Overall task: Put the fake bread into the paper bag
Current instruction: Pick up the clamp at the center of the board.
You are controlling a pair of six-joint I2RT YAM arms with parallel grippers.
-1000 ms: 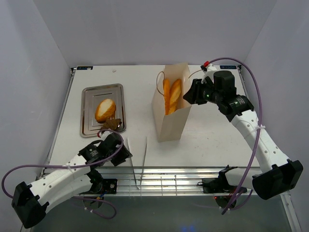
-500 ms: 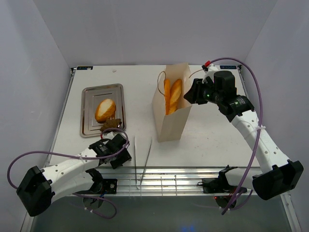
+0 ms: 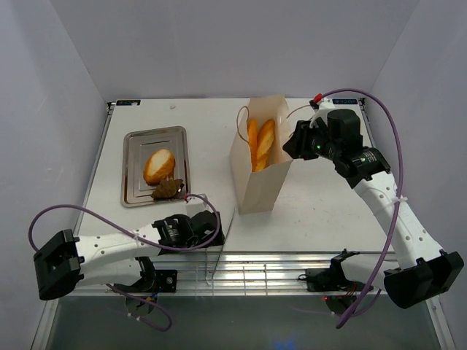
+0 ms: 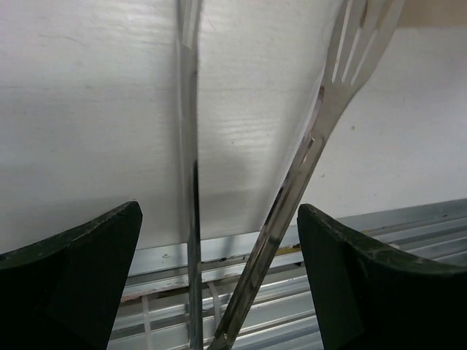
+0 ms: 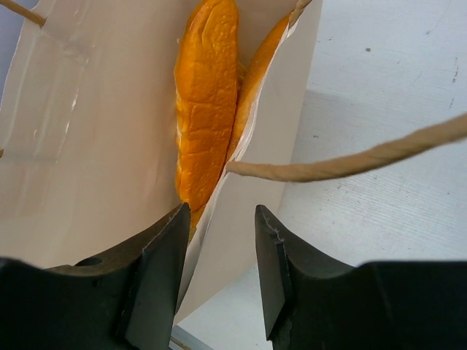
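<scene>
The cream paper bag (image 3: 255, 182) stands upright at mid-table with two long orange pieces of fake bread (image 3: 258, 144) in it. In the right wrist view the bread (image 5: 204, 109) leans against the bag's wall (image 5: 87, 146). My right gripper (image 3: 290, 143) (image 5: 221, 213) is open and straddles the bag's right rim, one finger inside and one outside. An oval golden roll (image 3: 159, 165) lies on the steel tray (image 3: 135, 142). My left gripper (image 3: 211, 230) (image 4: 219, 277) is wide open at the table's front edge, with both arms of the silver tongs (image 4: 321, 124) between its fingers, untouched.
A small dark brown piece (image 3: 168, 189) sits at the tray's near edge. A cord handle (image 5: 350, 160) of the bag crosses in front of the right fingers. Metal rails (image 3: 277, 266) run below the table's front edge.
My left gripper has slid right along the front edge until it is over the tongs, and its jaws have opened wide. The right arm and the bag have barely moved.
</scene>
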